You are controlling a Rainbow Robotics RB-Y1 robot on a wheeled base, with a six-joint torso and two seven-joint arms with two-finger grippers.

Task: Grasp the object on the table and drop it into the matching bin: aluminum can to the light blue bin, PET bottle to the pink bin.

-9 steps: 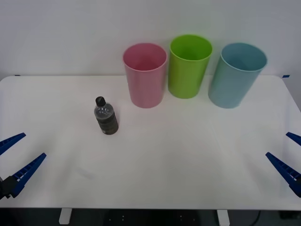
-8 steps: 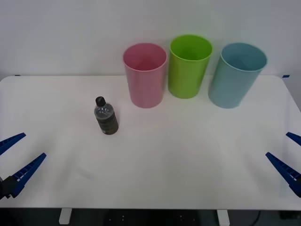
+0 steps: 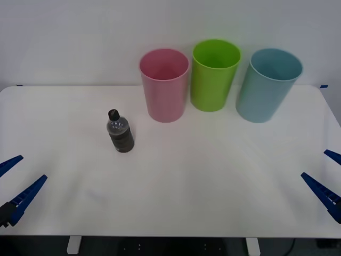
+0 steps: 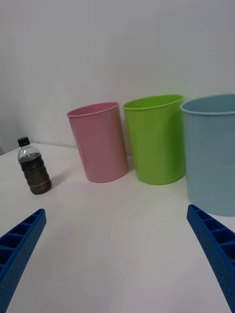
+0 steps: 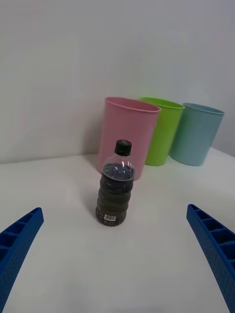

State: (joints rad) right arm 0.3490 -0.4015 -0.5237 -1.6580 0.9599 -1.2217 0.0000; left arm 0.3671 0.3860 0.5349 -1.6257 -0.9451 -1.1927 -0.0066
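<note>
A small clear PET bottle (image 3: 120,133) with a black cap and a dark olive-brown label stands upright on the white table (image 3: 202,181), left of centre. In the left wrist view the bottle (image 5: 115,190) stands straight ahead between my open blue fingers (image 5: 19,239). The pink bin (image 3: 164,85) is behind and to the right of the bottle, with the light blue bin (image 3: 268,85) at the far right of the row. My left gripper (image 3: 16,181) is open at the table's near left edge, well short of the bottle. Over at the near right edge, my right gripper (image 3: 326,176) is open too.
A lime green bin (image 3: 214,74) stands between the pink and light blue bins along the back of the table, close to a white wall. The right wrist view shows all three bins, with the bottle (image 4: 34,166) off to one side.
My left gripper has shifted slightly back toward the table's near left corner. The bottle, the bins and my right gripper have not moved.
</note>
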